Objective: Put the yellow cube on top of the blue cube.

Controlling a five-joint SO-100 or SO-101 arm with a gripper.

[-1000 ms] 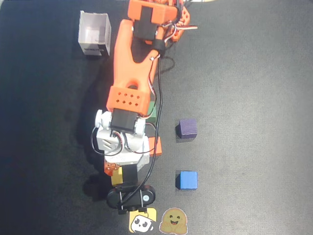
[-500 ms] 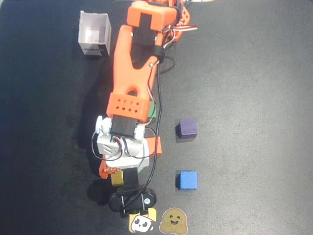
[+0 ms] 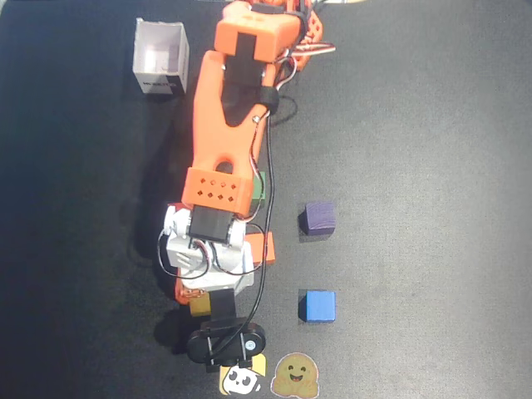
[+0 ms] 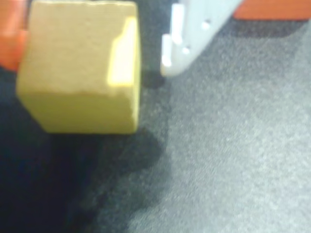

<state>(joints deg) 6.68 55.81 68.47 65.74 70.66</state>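
No legible text, label or number on anything in view.

In the overhead view, you find the yellow cube [image 3: 199, 304] near the tabletop [image 3: 432, 125] bottom edge, under the arm [image 3: 224, 150]. The blue cube [image 3: 317, 305] lies to its right, well apart. The purple cube [image 3: 317, 218] sits behind the blue cube. The open box [image 3: 160, 58] stands toward the top-left corner.
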